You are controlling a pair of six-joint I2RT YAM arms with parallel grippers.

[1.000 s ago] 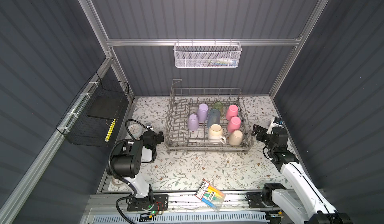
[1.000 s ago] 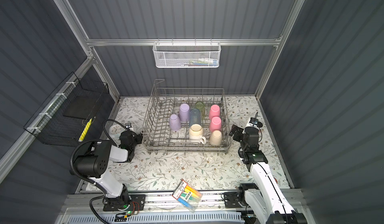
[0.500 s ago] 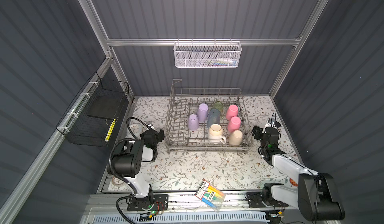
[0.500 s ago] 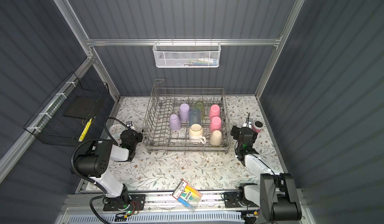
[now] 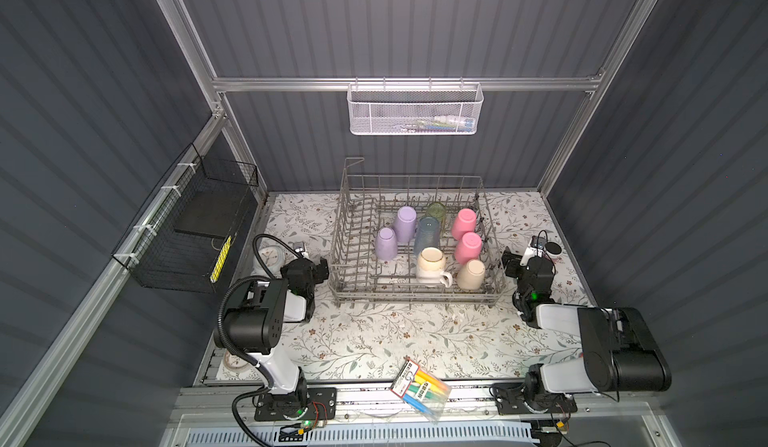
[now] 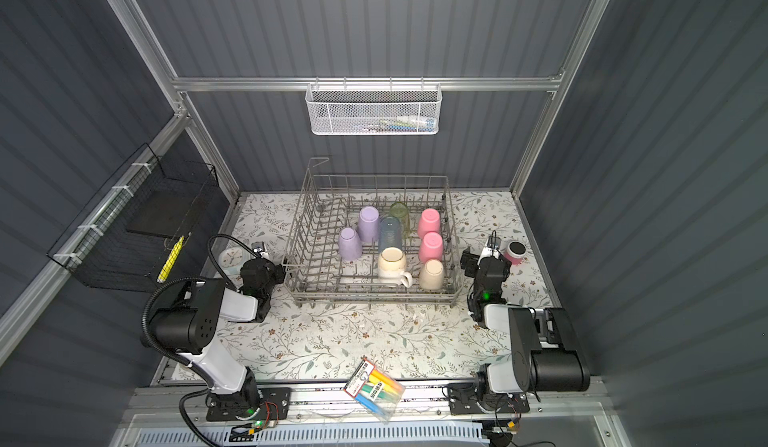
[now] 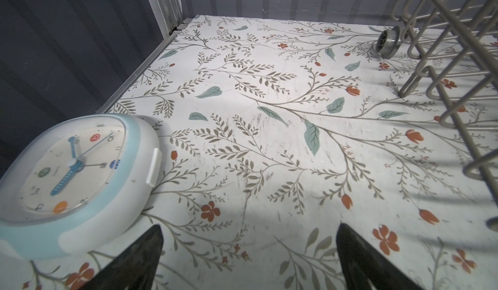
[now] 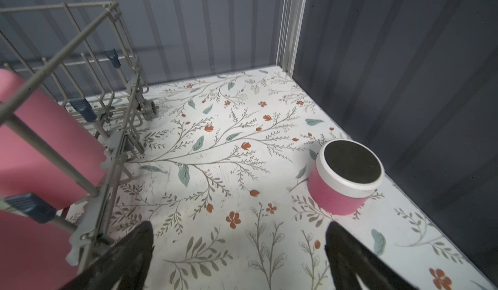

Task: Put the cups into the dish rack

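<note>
Evidently all eight cups (image 5: 405, 222) sit inside the dish rack (image 5: 415, 297), most inverted among the tines, presumably for draining; left claw (image 7: 249, 228) and right claw (image 8: 239, 225) stand wide and empty beside it.

Light falls from overhead, brightest on the floral tabletop (image 5: 374, 332) in front of the dish rack (image 5: 411, 296) (image 6: 374, 295), which is sharp in both top views. The walls (image 5: 415, 29) behind the rack stay dim. Above the rack, the white mesh basket (image 5: 413, 110) looks washed out. In the wrist views the rack's wires cast striped shadows beside it, the pink cups (image 8: 45, 145) inside it blur, perhaps from closeness, and edges stretch.
</note>
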